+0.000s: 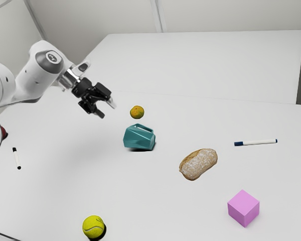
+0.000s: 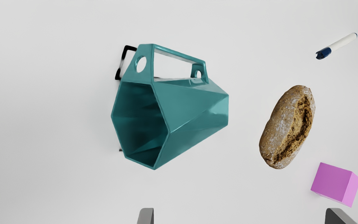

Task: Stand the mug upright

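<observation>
Above the table, with jaws wide apart and empty, best to straddle the toppled mug, pinch squarely, then tip mouth-up slowly.

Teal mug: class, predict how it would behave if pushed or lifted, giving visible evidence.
Lying on its side, the teal mug would probably rock between its flat facets rather than roll smoothly. Its thin-looking walls hold crisp edges, so it is likely stiff and fairly light for its size. The glossy surface may be slightly slippery.

The teal faceted mug lies sideways on the table.
</observation>
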{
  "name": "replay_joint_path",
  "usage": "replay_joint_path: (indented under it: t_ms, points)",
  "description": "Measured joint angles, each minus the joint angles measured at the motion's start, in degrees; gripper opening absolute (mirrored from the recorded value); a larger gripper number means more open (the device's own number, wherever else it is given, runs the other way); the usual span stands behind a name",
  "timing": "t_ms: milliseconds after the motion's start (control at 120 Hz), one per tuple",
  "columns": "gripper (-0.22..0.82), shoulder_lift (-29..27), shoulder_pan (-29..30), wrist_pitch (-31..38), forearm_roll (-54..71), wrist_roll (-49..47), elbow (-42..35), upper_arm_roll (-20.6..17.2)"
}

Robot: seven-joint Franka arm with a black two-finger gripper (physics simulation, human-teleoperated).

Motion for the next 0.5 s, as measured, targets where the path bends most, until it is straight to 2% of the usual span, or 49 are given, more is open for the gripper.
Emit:
replay_joint_path:
  t_ms: [500]
  points:
    - [0.60, 11.5, -0.4, 3.8, -13.5, 9.0, -0.5, -1.8]
